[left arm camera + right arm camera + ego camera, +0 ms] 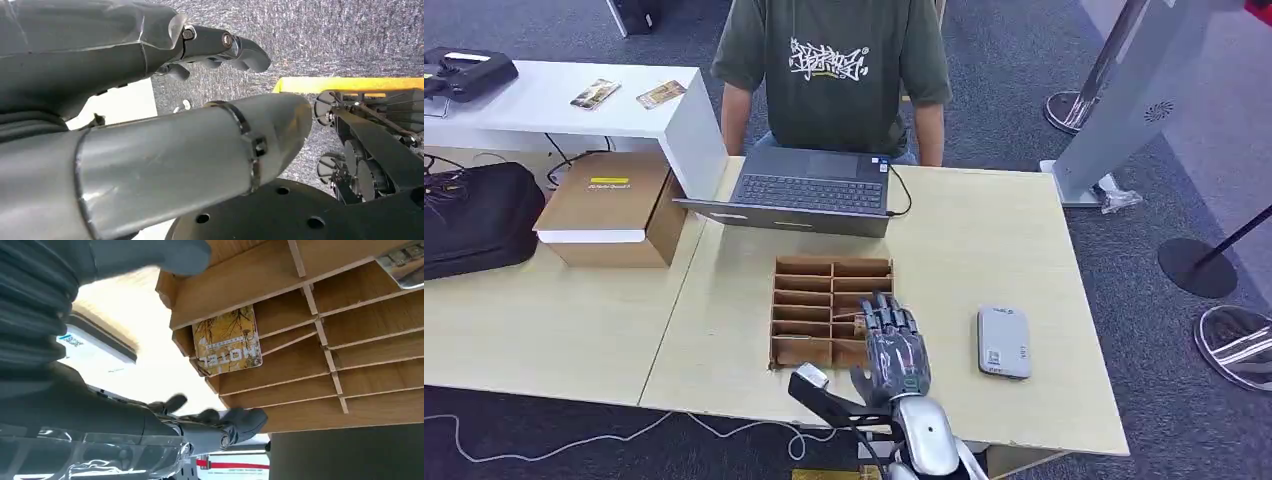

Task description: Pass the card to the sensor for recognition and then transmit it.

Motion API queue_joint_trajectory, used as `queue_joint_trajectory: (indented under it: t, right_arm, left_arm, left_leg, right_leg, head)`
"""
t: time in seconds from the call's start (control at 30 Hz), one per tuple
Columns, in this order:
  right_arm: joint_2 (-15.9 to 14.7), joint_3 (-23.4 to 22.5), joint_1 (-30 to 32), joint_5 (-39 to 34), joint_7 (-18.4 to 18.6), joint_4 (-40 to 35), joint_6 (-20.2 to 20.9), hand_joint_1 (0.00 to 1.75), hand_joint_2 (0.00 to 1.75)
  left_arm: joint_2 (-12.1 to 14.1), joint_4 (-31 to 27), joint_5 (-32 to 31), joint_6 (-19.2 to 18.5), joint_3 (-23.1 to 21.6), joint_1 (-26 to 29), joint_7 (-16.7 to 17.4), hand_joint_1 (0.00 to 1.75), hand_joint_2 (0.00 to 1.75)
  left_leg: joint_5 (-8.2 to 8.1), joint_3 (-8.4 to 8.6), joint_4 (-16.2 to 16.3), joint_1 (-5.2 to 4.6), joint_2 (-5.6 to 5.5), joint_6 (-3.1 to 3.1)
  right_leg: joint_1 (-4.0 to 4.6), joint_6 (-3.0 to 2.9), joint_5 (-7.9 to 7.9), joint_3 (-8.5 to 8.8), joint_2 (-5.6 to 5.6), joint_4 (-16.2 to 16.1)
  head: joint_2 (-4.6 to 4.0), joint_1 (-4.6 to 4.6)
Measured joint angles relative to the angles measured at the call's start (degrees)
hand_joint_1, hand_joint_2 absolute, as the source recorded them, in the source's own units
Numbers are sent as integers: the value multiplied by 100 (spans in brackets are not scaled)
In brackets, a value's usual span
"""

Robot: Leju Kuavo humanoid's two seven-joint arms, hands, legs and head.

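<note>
Right hand (894,340) spread above the wooden card rack (804,300), fingers apart, gripping nothing. Yellow card (227,342) lodged in a slot. Left hand (220,47) open, empty.

card (227,341) in rack (831,305), sensor (1003,341) right

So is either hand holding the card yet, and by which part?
No. The right hand hovers open over the wooden rack; the card sits in its slot.

The card (227,342) in the wooden rack (320,340) carries the upside-down word "HOTEL" — its smaller print is illegible. The T-shirt (829,65) graphic at 12 o'clock is lettering too stylised to read.
</note>
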Motion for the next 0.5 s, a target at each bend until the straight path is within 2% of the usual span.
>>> queue_joint_trajectory:
  t: [0.03,0.5]
  right_arm:
    - [2,-2,-3,0,0,13,0,0,175]
    - [2,-37,-2,94,24,33,-33,0,175]
  left_arm:
    - [0,0,0,2,2,0,0,0,0]
    - [2,0,0,4,22,0,0,0,0]
  left_leg:
    - [0,0,0,0,0,0]
    - [0,0,0,0,0,0]
  right_leg:
    - [0,0,0,0,0,0]
    - [0,0,0,0,0,0]
  head:
    - [0,0]
    - [0,0]
